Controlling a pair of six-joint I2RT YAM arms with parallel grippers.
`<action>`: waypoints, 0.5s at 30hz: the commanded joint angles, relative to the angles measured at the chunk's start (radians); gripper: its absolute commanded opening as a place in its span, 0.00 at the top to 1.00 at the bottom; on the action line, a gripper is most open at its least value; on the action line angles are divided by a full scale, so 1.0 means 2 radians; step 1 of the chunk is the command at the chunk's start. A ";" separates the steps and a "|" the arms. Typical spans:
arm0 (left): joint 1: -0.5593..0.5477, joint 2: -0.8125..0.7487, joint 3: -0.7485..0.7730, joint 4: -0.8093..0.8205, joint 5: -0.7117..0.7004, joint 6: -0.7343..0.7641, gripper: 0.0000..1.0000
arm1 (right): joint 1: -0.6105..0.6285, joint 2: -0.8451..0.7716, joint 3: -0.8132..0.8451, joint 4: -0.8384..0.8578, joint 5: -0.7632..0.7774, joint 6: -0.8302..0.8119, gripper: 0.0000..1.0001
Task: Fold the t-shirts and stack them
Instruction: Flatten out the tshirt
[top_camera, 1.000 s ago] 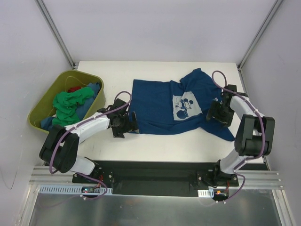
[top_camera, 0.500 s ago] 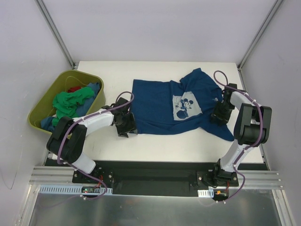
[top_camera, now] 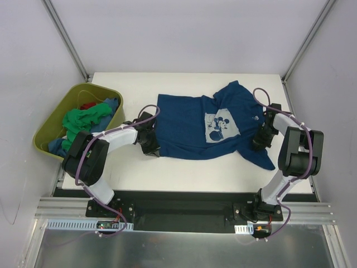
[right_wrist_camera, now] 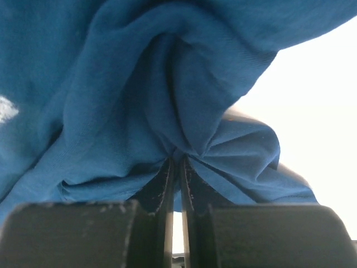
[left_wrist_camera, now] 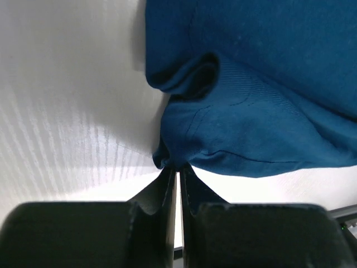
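A dark navy t-shirt [top_camera: 189,125] with a pale Mickey Mouse print [top_camera: 220,127] lies spread on the white table. My left gripper [top_camera: 152,146] is shut on the shirt's near-left hem corner [left_wrist_camera: 173,159], the cloth bunched at the fingertips. At the shirt's right side, my right gripper [top_camera: 260,139] is shut on a pinched fold of the navy cloth [right_wrist_camera: 178,148]. More t-shirts, green [top_camera: 82,123], blue and red, sit crumpled in the olive tub.
The olive-green tub [top_camera: 114,120] stands at the table's left edge, close to my left arm. Bare white table [top_camera: 184,173] runs along the near edge and behind the shirt. Frame posts rise at both back corners.
Both grippers went from open to shut on the navy shirt's edges. The left one came down onto the hem corner; the right one settled onto the right-side cloth.
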 commanded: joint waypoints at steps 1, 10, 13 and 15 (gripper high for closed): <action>0.008 -0.004 -0.012 -0.003 -0.042 0.012 1.00 | 0.000 -0.050 -0.018 -0.021 -0.009 0.004 0.95; 0.008 -0.079 -0.054 -0.001 -0.045 0.009 1.00 | 0.070 -0.192 -0.079 -0.104 0.081 0.057 0.94; 0.008 -0.104 -0.076 -0.001 -0.040 0.008 1.00 | 0.120 -0.232 -0.115 -0.121 0.115 0.103 0.94; 0.008 -0.127 -0.095 -0.001 -0.041 0.007 1.00 | 0.152 -0.259 -0.146 -0.130 0.128 0.151 0.94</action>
